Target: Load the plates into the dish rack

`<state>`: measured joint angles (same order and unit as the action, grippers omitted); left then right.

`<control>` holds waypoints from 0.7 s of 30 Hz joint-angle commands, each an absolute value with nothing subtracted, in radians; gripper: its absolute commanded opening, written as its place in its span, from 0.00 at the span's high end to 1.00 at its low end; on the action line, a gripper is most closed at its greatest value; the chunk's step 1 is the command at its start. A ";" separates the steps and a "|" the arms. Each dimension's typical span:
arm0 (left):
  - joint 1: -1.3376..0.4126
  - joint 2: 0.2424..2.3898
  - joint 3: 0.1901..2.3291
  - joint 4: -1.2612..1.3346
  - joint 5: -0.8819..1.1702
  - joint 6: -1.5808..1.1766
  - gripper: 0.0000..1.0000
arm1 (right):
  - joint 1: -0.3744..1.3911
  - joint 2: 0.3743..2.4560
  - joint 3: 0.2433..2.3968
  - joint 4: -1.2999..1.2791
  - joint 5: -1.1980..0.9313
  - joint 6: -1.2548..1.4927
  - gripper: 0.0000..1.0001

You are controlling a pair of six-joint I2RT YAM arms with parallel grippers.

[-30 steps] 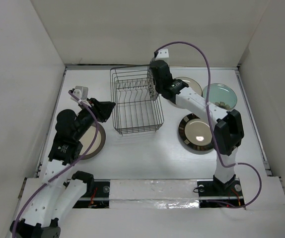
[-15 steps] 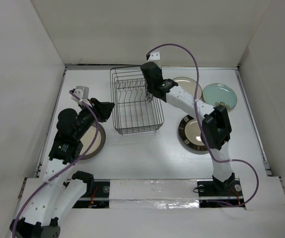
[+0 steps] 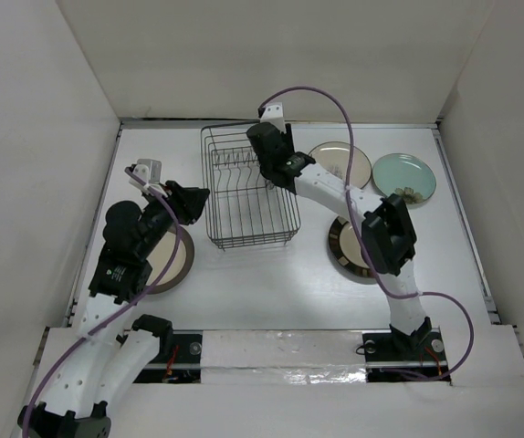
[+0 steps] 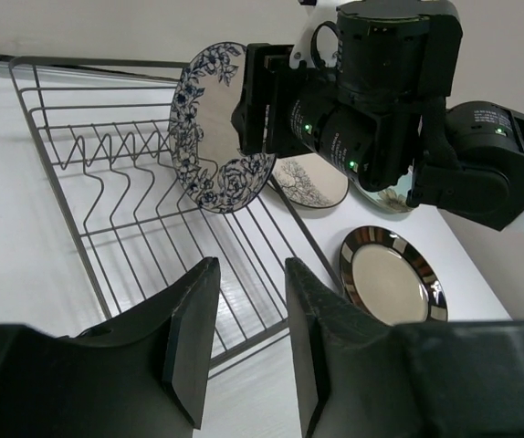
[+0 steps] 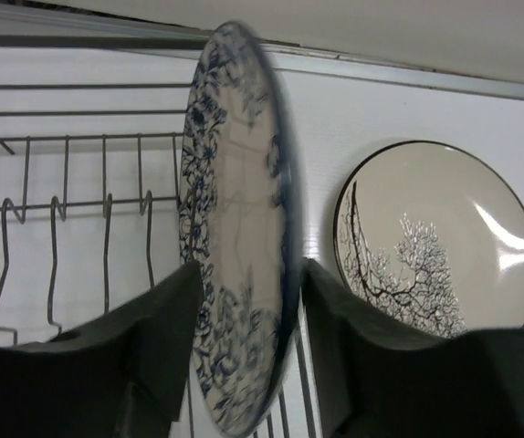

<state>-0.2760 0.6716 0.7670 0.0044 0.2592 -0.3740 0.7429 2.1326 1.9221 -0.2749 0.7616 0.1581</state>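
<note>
My right gripper (image 3: 267, 162) is opening around the black-white patterned plate (image 5: 239, 265), which is on edge over the right part of the dish rack (image 3: 210, 182), above the tines (image 5: 57, 228). The plate also shows in the left wrist view (image 4: 212, 128). My left gripper (image 3: 194, 201) is open and empty, just left of the rack (image 4: 107, 210). The beige brown-rimmed plate (image 3: 172, 262) lies under my left arm. The cream branch plate (image 3: 346, 164), the pale green plate (image 3: 404, 175) and the dark-rimmed plate (image 3: 346, 242) lie flat right of the rack.
White walls enclose the table on the left, back and right. My right arm stretches across the dark-rimmed plate and hides part of it. The branch plate (image 5: 440, 237) lies close to the rack's right side.
My right arm has swung left with the patterned plate, from the rack's right rim to over its inside. My left arm has hardly moved.
</note>
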 commanded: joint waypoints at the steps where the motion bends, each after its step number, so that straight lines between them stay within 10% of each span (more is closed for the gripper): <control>1: -0.282 0.650 0.778 0.025 0.241 -0.362 0.68 | 0.761 2.047 1.956 -0.198 0.781 0.155 0.36; 9: -0.282 0.608 0.784 0.028 0.183 -0.360 0.61 | 0.828 1.817 1.789 -0.118 0.695 0.158 0.25; 13: -0.282 0.557 0.785 0.031 0.111 -0.374 0.92 | 0.942 1.668 1.535 -0.011 0.550 0.257 1.00; 21: -0.253 0.499 0.795 0.070 0.089 -0.409 1.00 | 1.241 1.582 1.228 0.214 0.489 0.612 1.00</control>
<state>-0.2600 0.5148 0.7673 0.0063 0.1051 -0.3870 1.1835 1.5696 1.3075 0.0814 0.5140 0.4282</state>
